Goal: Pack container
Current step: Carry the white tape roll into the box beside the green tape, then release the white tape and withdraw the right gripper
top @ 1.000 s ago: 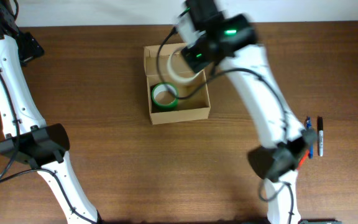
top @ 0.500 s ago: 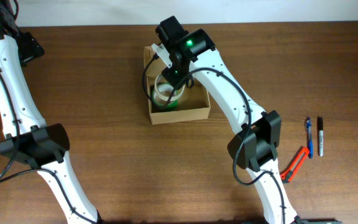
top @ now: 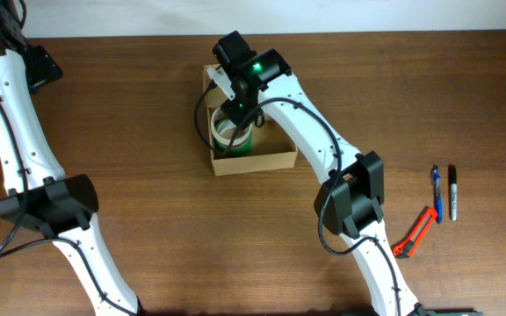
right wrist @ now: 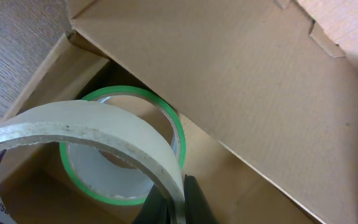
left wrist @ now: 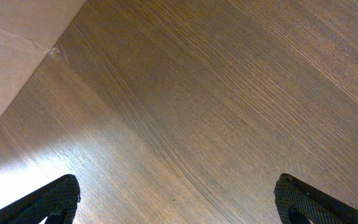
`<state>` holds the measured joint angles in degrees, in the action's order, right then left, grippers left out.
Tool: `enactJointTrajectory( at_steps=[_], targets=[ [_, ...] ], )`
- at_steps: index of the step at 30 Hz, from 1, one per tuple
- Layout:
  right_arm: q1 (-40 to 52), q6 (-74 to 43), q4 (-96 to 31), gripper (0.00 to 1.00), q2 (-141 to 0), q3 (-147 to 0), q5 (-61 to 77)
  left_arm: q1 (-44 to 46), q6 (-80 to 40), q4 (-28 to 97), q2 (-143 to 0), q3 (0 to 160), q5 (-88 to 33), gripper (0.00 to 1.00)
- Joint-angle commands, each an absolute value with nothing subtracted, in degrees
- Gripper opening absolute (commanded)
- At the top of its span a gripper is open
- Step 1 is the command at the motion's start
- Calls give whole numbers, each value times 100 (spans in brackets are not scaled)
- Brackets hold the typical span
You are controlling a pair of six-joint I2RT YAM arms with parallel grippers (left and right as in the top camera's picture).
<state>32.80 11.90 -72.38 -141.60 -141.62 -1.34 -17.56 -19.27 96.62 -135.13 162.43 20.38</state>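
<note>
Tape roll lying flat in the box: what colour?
The tape roll is green-edged; right wrist view shows it best.

Worktop [top: 148, 132] recorded as dark brown with fine wood grain; a paler glare patch is noted in the left wrist view. Box [top: 275, 160] seen plain tan-brown, unmarked, with faint ribbing on the inner face. Cream roll [right wrist: 86, 127] noted off-white, with purple print on its inner side. Green roll [right wrist: 126, 200] is edged bright green, its core clear to greyish. Left arm [top: 16, 132] and right arm [top: 310, 110] are finished white, joints black; a green light [top: 256, 67] is lit on the right one. Left jaws noted black, finely dotted. Blue pen [top: 437, 195], black pen [top: 452, 191] and orange-red cutter [top: 415, 233] logged.
</note>
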Motion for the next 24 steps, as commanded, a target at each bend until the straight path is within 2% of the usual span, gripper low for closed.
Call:
enactJointTrajectory(
  at_steps=[1, 17, 18, 20, 24],
  targets=[
    [3336, 1066, -7216, 4, -14337, -14195, -45, -1791, -1986, 9666, -13327, 16212, 2034, 100],
    [3336, 1000, -7019, 4, -14658, -14191, -64, -1791, -1986, 9666, -13327, 16212, 2034, 100],
    [3336, 1000, -7026, 10, -14658, -14191, -64, -1791, -1986, 9666, -13327, 16212, 2034, 100],
    [3336, 1002, -7050, 37, -14652, -14204, -64, -1791, -1988, 9666, -13327, 16212, 2034, 100],
    [3334, 980, -7229, 38, -14477, -14320, -198, -1791, -1986, 9666, -13327, 16212, 2034, 100]
  ],
)
